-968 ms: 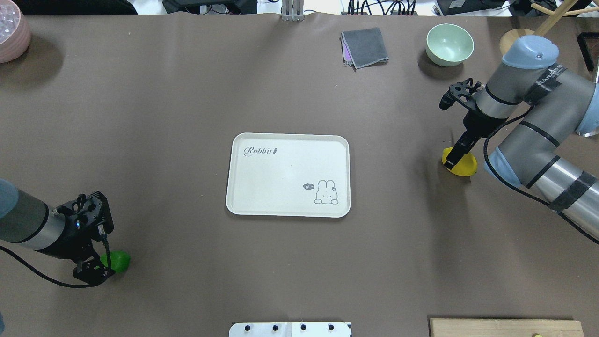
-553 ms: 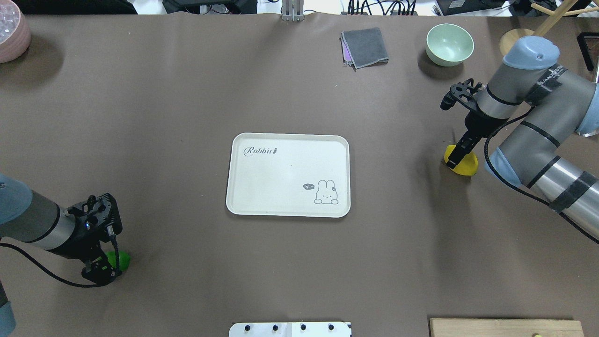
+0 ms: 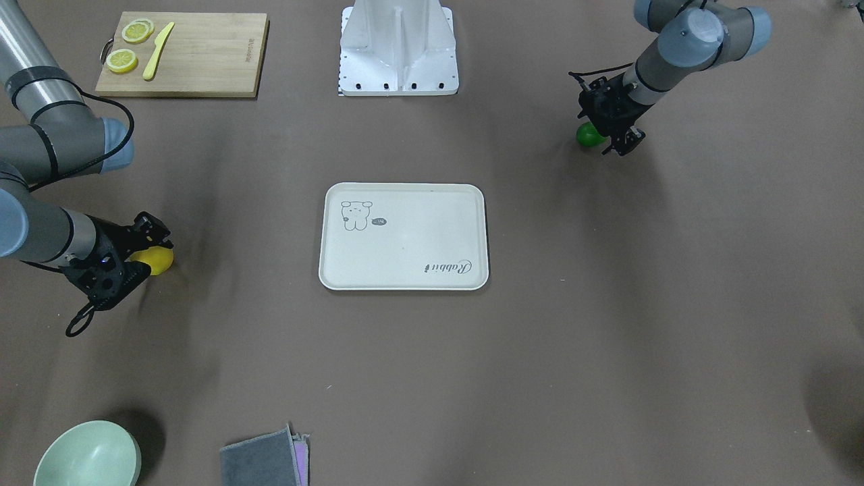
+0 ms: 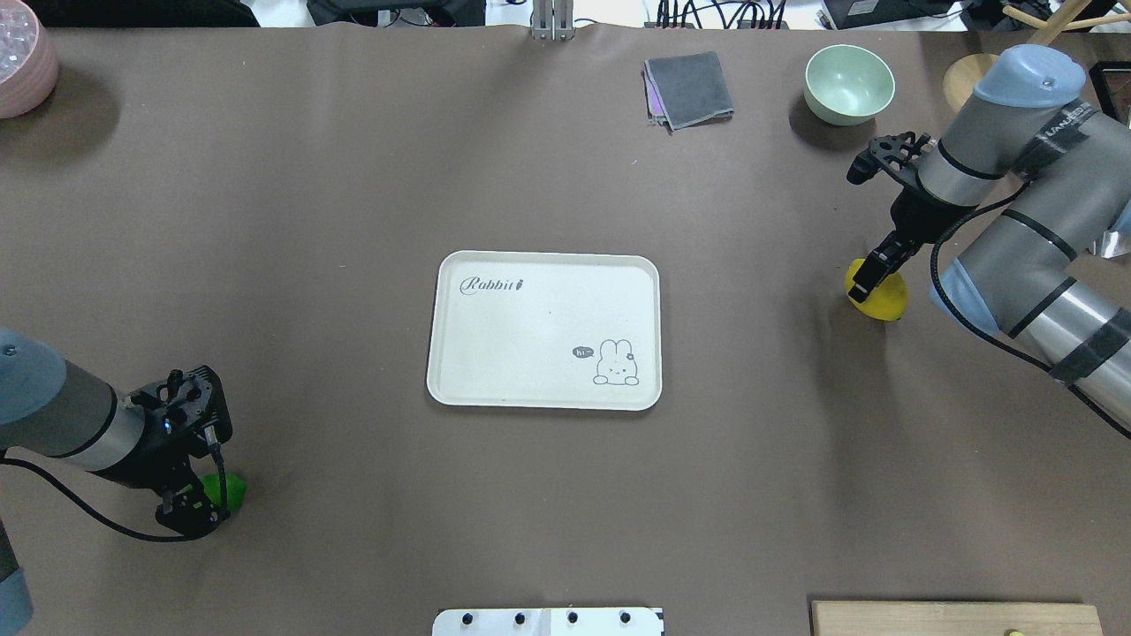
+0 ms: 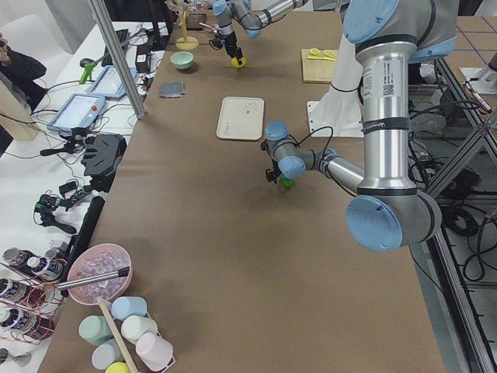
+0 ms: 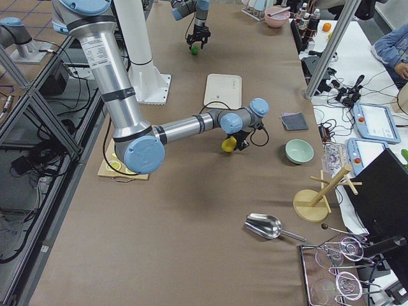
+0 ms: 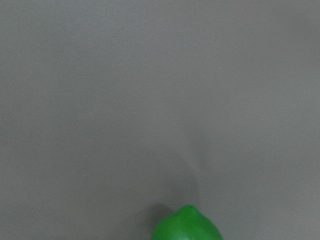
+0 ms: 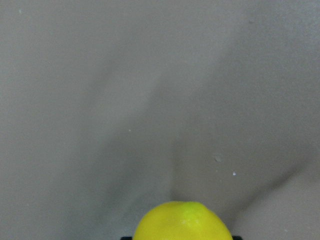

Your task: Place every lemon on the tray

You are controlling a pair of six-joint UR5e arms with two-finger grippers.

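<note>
We see the tray (image 4: 530, 322) lying flat in the middle of the table (image 4: 353, 194), with nothing on it. Both lemons are off the tray and well apart from it, 1 at each side.

The green lemon (image 4: 229, 488) is on the table at the robot's left, close to the near edge. The left pincer (image 4: 196, 511) points down at it, and its dark fingers hide part of the fruit. In the left wrist view only the tip of the green lemon shows at the bottom edge, with no finger in sight. This pincer is spread, not closed on the fruit.

The yellow lemon (image 4: 886, 302) is at the robot's right, level with the tray's far half. The right pincer (image 4: 873, 287) reaches down onto it. In the front view its fingers (image 3: 143, 225) stand on either side of the fruit, so we read it as clamped on the yellow lemon. In the right wrist view the lemon fills the bottom centre. We cannot tell whether it touches the table.

At the far right of the table stand a pale green bowl (image 4: 849, 84) and a folded grey cloth (image 4: 689, 88). On the robot's near right a wooden cutting board (image 3: 202, 57) carries lemon slices (image 3: 122, 60) and a yellow knife (image 3: 158, 50).
</note>
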